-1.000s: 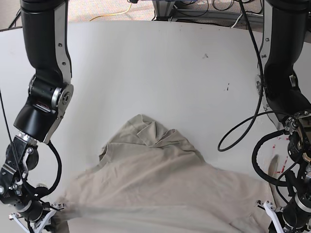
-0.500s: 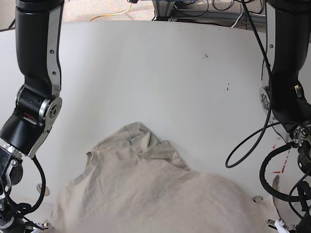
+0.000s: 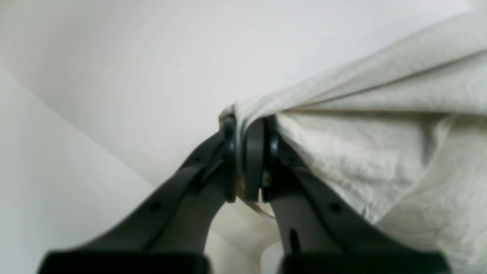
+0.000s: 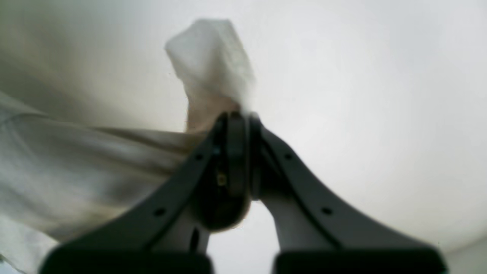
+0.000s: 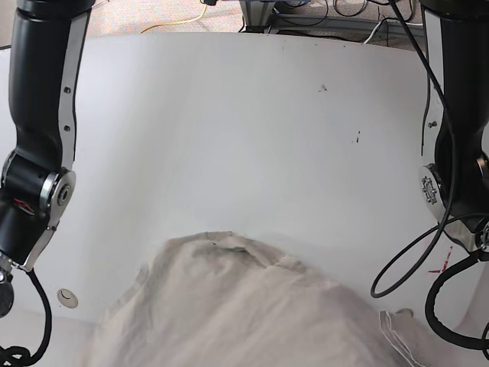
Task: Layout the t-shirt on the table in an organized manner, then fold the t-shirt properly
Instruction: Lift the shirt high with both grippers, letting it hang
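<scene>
The khaki-grey t-shirt (image 5: 244,313) bulges up at the near edge of the white table (image 5: 244,115), its collar end resting on the surface. In the base view both grippers are below the frame. The left wrist view shows my left gripper (image 3: 247,125) shut on a bunched edge of the t-shirt (image 3: 380,125), cloth stretching away to the right. In the right wrist view my right gripper (image 4: 236,118) is shut on another edge of the t-shirt (image 4: 76,160), with a small flap of cloth poking up past the fingertips.
A round hole (image 5: 67,297) lies near the right arm (image 5: 38,153) at the left. A red mark (image 5: 442,267) sits by the left arm (image 5: 458,153) and its looping cable (image 5: 405,260). Dark specks (image 5: 323,88) dot the far table. Cables (image 5: 306,15) lie beyond the far edge.
Both arms have drawn back toward the camera and their grippers left the base view. The t-shirt has been pulled nearer and lifted, its collar sliding toward the near edge.
</scene>
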Robot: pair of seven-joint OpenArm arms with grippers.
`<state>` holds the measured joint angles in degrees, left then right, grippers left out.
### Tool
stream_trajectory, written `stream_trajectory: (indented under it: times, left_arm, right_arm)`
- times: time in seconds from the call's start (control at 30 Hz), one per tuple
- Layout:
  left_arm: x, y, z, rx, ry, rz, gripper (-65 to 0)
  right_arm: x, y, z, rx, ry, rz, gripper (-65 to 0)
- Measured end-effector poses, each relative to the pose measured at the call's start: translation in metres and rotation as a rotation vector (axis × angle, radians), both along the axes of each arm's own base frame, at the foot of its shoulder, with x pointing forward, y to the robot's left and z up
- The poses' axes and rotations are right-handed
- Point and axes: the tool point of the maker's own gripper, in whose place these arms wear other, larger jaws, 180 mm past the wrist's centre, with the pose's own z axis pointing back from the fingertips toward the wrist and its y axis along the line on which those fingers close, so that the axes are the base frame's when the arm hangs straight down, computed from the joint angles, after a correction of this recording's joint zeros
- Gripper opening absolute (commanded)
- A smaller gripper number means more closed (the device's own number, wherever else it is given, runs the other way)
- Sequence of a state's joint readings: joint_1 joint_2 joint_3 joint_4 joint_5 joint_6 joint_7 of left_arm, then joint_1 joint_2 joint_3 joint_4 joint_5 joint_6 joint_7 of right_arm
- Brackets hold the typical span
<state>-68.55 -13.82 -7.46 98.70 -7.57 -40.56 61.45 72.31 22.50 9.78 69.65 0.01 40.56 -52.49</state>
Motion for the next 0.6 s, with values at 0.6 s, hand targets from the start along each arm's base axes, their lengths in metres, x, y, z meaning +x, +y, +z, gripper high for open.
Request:
stream_trajectory:
  times: [0.6]
  left_arm:
    - [0.020,-0.003,-0.059,-0.010,0.140,-0.021,-65.0]
  right_arm:
    - [-0.021,-0.037,-0.030,-0.059,0.103,-0.113,-65.0]
